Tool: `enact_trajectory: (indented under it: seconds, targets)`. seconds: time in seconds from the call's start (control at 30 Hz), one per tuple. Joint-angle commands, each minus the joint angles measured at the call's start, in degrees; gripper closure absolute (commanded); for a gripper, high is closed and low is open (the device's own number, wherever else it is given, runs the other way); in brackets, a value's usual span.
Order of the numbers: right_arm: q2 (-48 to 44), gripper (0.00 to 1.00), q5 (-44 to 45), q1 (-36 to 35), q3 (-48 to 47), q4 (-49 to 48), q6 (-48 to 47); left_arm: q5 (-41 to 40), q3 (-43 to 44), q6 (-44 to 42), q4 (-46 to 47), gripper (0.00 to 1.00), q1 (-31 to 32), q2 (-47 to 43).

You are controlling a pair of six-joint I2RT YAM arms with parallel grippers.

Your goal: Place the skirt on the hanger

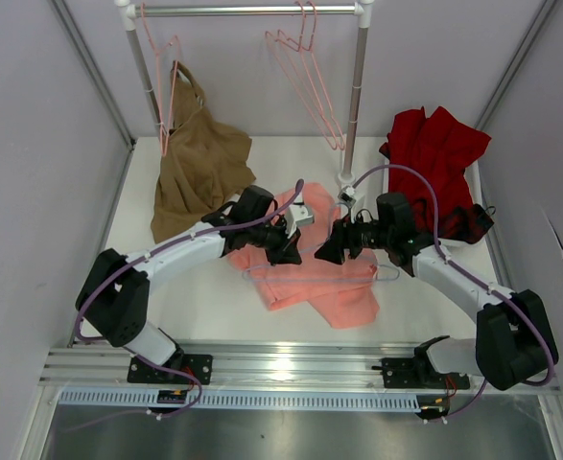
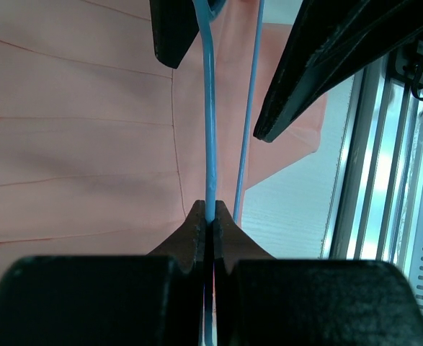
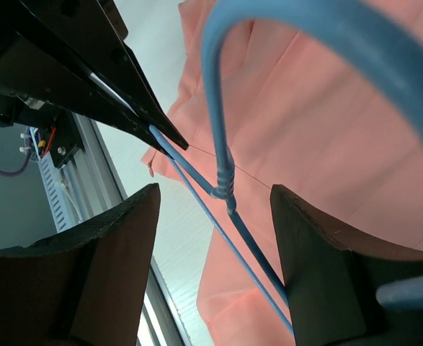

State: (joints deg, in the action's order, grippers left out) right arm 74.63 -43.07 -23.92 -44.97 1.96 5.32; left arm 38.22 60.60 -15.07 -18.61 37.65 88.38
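White tabletop (image 1: 214, 307) lies under both sets of fingers. Spread on it directly beneath them is the skirt (image 1: 331, 286), a loose salmon-pink sheet. It reaches from under the left fingers across to under the right ones and on toward the arm bases.

Beyond the left fingers, toward the back, a tan-brown garment (image 1: 199, 172) hangs down from the rail (image 1: 252, 11). Beyond the right fingers a dark red garment (image 1: 434, 153) lies heaped on the table. Pink wire hangers (image 1: 305, 86) hang from the rail, behind the gap between the two grippers.

The hanger (image 2: 210, 122), thin light blue wire, runs just above the skirt from one gripper to the other. The left gripper (image 2: 210, 210) is clamped tight on one of its wires, tips pressed together with the wire coming straight out between them. A second wire passes just beside that finger pair.

The right gripper (image 3: 215, 196) has its fingers (image 3: 117, 238) spread wide, one to either side of the twisted neck below the hook. Neither finger touches the wire.
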Motion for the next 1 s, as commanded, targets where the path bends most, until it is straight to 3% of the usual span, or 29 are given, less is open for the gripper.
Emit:
enact_trajectory:
  seconds: [0.0,0.33,0.67,0.77,0.97]
  targets:
    - [-1.0,0.32,0.1,-0.3,1.3,-4.5,0.3,2.5,2.2,-0.4,2.5,1.00,-1.0,-2.3]
    - [-1.8,0.45,-3.7,-0.3,5.1,-15.0,8.2,0.4,2.4,-0.2,2.8,1.00,-0.9,-0.8]
    - [-1.4,0.45,-6.4,-0.4,11.0,-31.5,18.5,-0.7,2.2,0.0,3.1,1.00,-0.6,0.4]
    - [-1.0,0.45,-6.4,-0.5,11.2,-32.8,19.6,-1.2,2.2,0.1,3.1,1.00,-0.5,0.6]
    - [-1.2,0.59,-6.0,-0.6,11.5,-31.9,18.9,-1.7,2.2,0.3,3.2,1.00,-0.3,0.5]
